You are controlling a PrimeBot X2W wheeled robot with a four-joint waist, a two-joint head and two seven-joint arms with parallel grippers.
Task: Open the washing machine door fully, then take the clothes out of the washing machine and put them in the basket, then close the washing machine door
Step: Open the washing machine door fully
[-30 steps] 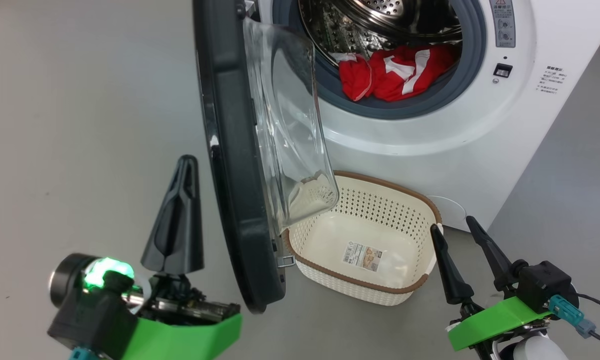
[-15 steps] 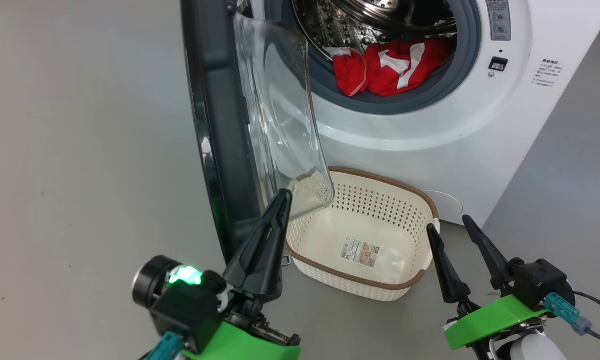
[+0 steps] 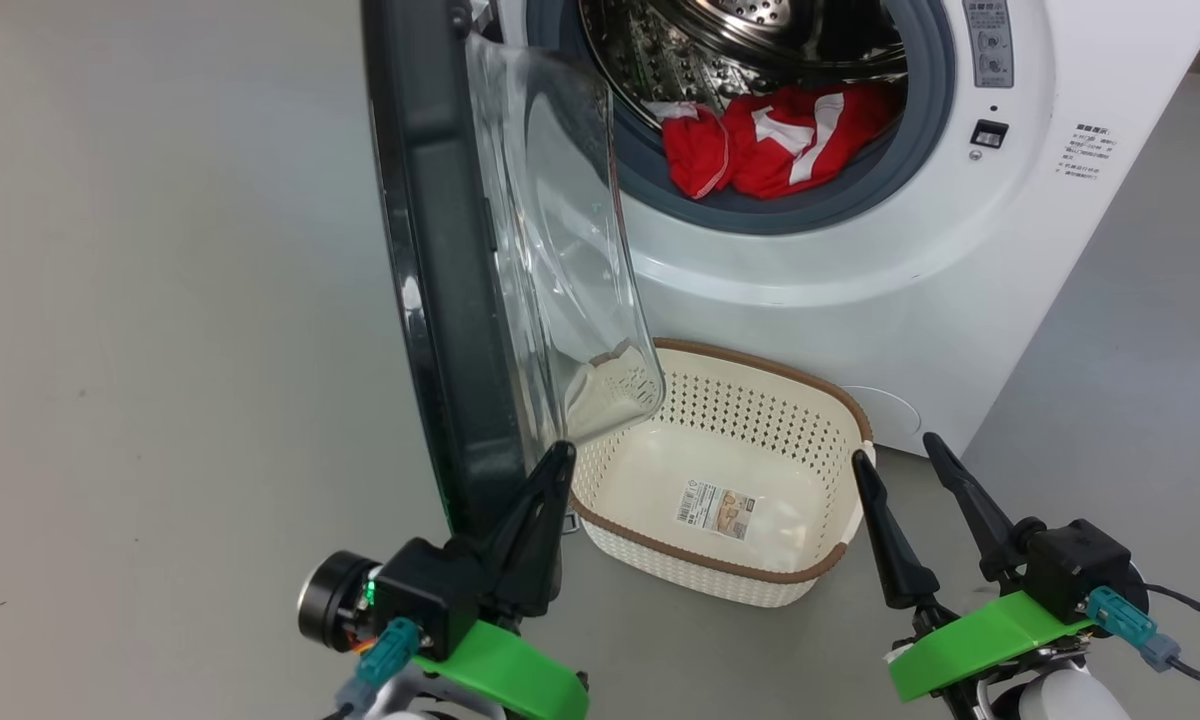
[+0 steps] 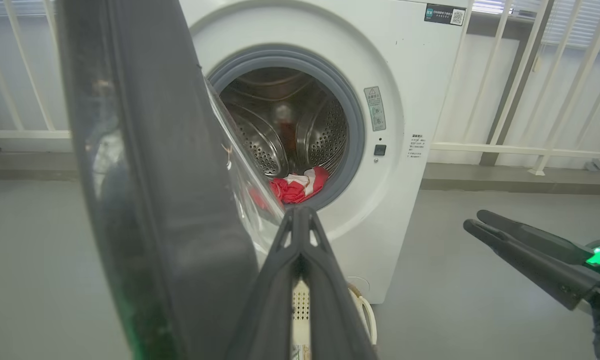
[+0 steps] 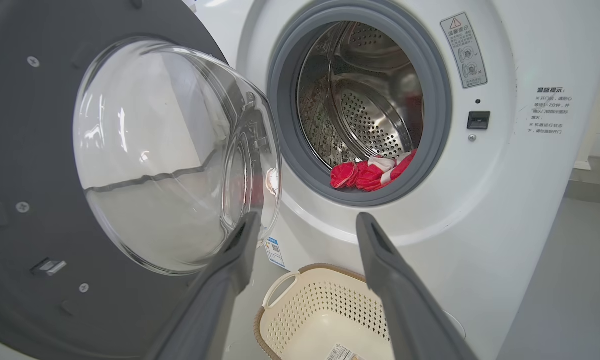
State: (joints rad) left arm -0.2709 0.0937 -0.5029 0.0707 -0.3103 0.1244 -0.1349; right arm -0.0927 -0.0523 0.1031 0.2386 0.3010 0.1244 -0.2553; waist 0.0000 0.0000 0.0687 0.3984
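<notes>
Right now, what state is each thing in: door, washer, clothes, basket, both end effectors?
washing machine door, open, standing out from the front.
washing machine, drum exposed.
clothes, bunched at the drum's front lip.
basket, upright on the floor, empty apart from its label.
left end effector, shut, empty, beside the door's lower edge.
right end effector, open, empty.
</notes>
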